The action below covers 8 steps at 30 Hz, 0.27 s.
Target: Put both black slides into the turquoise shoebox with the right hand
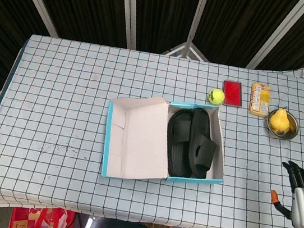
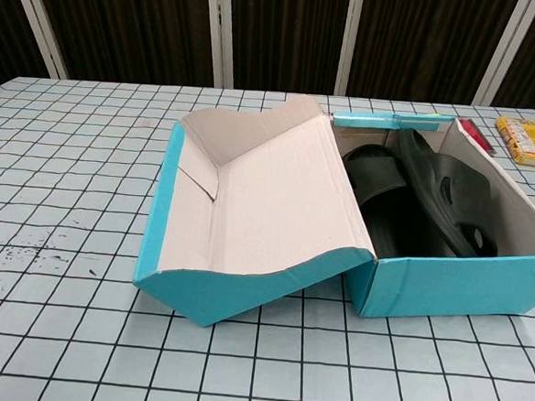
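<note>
both black slides (image 1: 193,143) lie inside the turquoise shoebox (image 1: 217,182), near the middle of the worktop (image 1: 59,89), the one nearer the right wall propped on its side against it. my right hand (image 1: 303,197) hangs off the worktop's near right corner, fingers (image 1: 300,174) spread and holding nothing; my left hand is just in view at the left edge. i judge the placing done. what could go wrong now: the tilted slide may keep the open lid (image 1: 137,137) from closing, and reaching back in could nudge the light box or tip the slide out.
</note>
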Available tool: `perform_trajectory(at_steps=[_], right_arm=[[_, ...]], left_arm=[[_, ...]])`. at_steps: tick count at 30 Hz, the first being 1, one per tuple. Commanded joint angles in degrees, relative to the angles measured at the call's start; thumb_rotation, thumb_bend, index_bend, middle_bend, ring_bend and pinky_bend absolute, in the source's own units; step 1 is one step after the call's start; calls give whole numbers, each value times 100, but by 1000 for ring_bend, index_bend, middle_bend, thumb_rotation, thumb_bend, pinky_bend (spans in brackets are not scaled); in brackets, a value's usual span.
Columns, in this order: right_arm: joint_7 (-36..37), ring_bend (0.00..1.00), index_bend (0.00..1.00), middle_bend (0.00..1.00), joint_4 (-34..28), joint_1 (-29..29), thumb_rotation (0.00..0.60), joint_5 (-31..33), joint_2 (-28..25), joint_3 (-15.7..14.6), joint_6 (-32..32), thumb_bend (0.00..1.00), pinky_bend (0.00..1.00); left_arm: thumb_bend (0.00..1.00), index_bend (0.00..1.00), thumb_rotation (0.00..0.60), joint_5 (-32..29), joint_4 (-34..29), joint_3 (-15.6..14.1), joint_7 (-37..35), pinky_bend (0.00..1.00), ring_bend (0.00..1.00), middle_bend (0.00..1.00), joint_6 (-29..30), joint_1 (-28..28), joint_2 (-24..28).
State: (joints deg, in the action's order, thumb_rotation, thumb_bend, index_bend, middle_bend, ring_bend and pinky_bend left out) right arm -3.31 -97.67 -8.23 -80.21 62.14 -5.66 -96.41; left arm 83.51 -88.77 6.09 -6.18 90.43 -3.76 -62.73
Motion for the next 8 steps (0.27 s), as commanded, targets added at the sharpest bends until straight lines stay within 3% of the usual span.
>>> perform_trajectory(at_steps=[1, 8], right_arm=[[-192, 160, 185, 168, 584, 324, 600, -206, 452, 20, -197, 353, 0], [-267, 131, 185, 156, 503, 464, 600, -51, 370, 195, -74, 353, 0]], left_arm=[[312, 9, 600, -19, 13, 26, -62, 0, 0, 0, 67, 45, 34], [312, 10, 600, -41, 106, 23, -131, 0, 0, 0, 63, 78, 44]])
